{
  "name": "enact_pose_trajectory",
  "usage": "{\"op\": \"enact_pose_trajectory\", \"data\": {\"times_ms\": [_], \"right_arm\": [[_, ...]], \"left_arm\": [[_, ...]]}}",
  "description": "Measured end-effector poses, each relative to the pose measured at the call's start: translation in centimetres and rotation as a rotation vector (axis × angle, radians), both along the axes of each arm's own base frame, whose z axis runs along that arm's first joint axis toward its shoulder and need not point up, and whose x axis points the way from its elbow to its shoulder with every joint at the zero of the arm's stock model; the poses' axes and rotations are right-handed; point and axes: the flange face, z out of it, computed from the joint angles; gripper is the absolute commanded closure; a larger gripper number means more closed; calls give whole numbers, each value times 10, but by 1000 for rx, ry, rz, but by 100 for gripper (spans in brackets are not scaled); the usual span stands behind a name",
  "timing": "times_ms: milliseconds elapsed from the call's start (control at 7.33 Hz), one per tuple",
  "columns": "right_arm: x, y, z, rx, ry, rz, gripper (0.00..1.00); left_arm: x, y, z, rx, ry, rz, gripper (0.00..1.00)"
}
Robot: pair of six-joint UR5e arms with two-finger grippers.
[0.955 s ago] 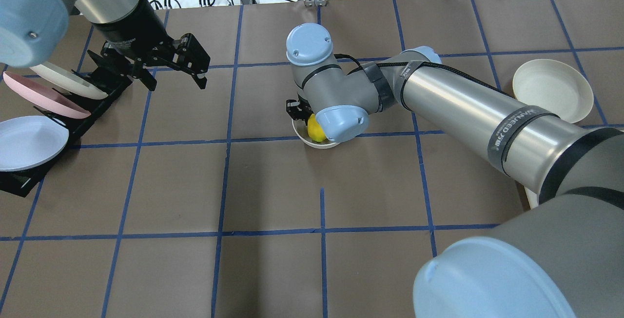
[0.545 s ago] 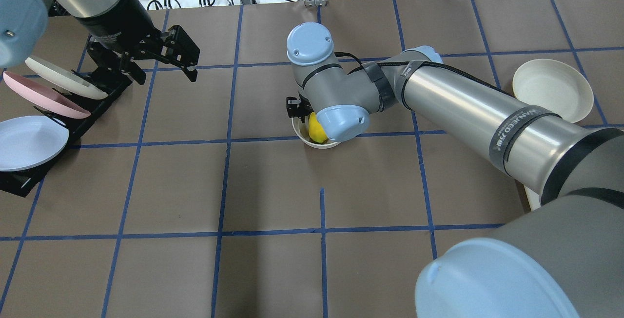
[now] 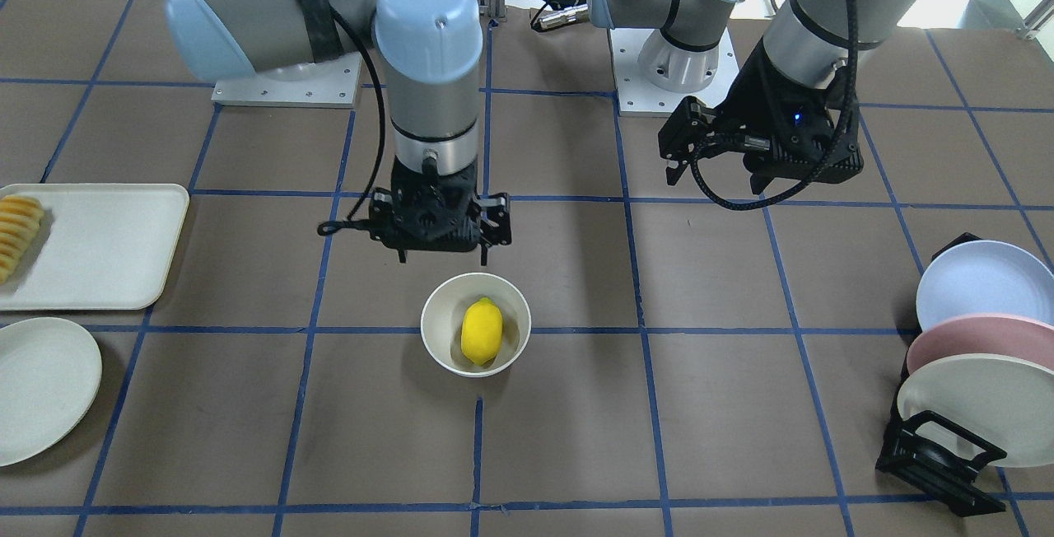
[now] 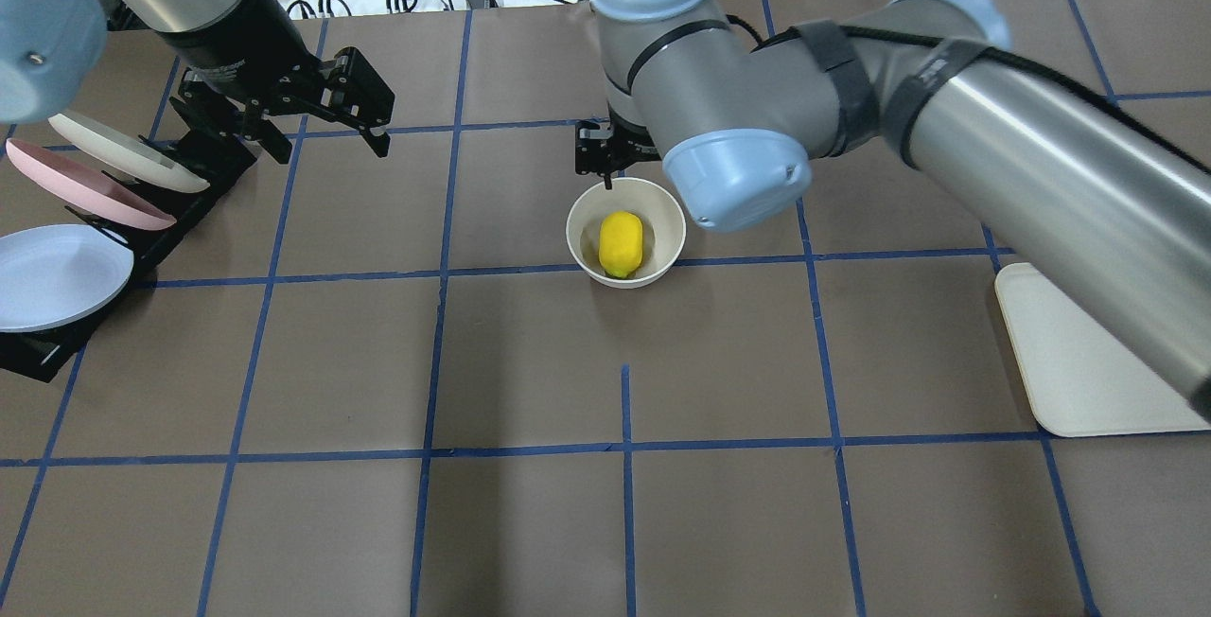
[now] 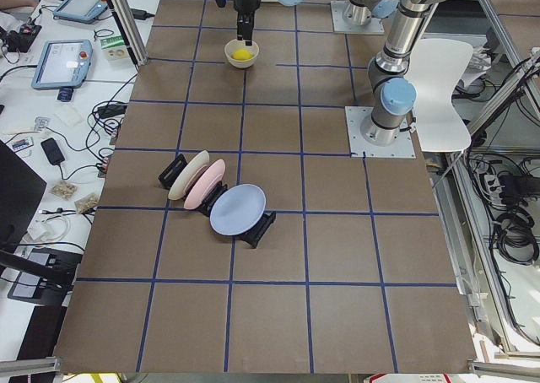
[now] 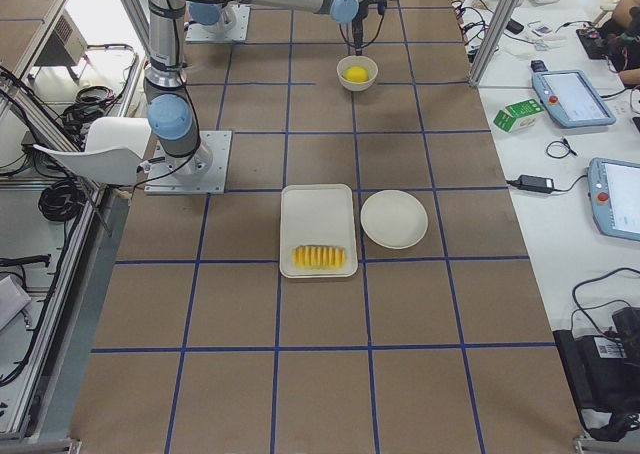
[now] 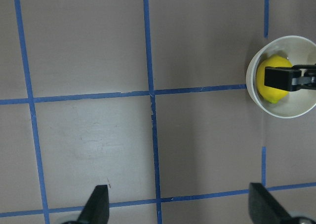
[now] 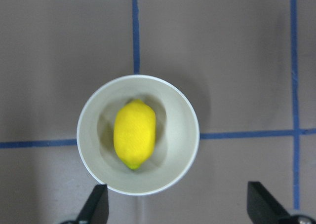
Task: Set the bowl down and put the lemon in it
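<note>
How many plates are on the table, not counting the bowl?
4. Three stand in the rack: blue plate, pink plate, cream plate. The fourth plate lies flat beside the tray.

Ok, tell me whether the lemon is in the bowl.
In: the lemon lies inside the bowl, free of the open right tool above.

Overhead, the right arm covers the far part of the tray (image 4: 1069,361). The right end effector (image 8: 180,209) shows its own camera only two fingertips (image 8: 98,206) at the lower edge. In the left wrist view one of its fingers crosses the lemon (image 7: 271,94), and the bowl (image 7: 284,111) runs off-frame. Side views are too small for jaw gaps.
</note>
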Motion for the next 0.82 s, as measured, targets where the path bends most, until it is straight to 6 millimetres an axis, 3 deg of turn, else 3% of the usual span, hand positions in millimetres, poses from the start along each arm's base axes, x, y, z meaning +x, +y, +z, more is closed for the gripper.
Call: {"op": "enact_pose_trajectory", "data": {"times_ms": [273, 409, 545, 818], "right_arm": [[-81, 32, 66, 16, 11, -7, 0], [-114, 50, 80, 14, 15, -1, 0], [-135, 67, 85, 2, 16, 6, 0], [-148, 78, 91, -38, 15, 13, 0]], "left_arm": [[0, 0, 0, 1, -6, -1, 0], [1, 1, 1, 0, -8, -1, 0], [0, 4, 3, -1, -9, -3, 0], [-2, 7, 0, 9, -10, -6, 0]]}}
